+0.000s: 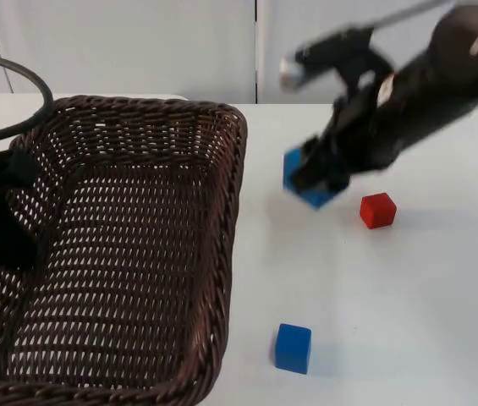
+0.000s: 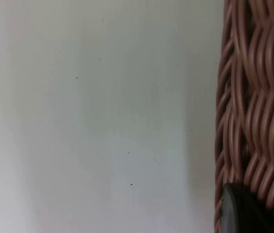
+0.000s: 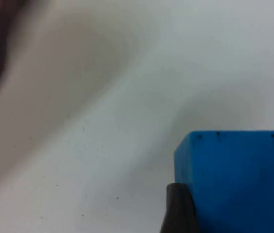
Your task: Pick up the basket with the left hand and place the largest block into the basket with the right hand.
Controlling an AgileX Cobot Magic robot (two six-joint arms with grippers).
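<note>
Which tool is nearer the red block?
Right. The right tool holds a blue block just beside the red block; the left tool is at the basket, across the table.

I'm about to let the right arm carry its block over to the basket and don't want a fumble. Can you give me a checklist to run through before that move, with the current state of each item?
1. Right gripper shut on the large blue block: ok, seen in the top and right wrist views.
2. Block lifted off the table: cannot tell.
3. Left gripper at the basket wall: ok; whether its grip is firm: cannot tell.
4. Basket interior free to receive the block: ok.
5. Path from block to basket rim free: ok; the red block and small blue block lie off it.
</note>
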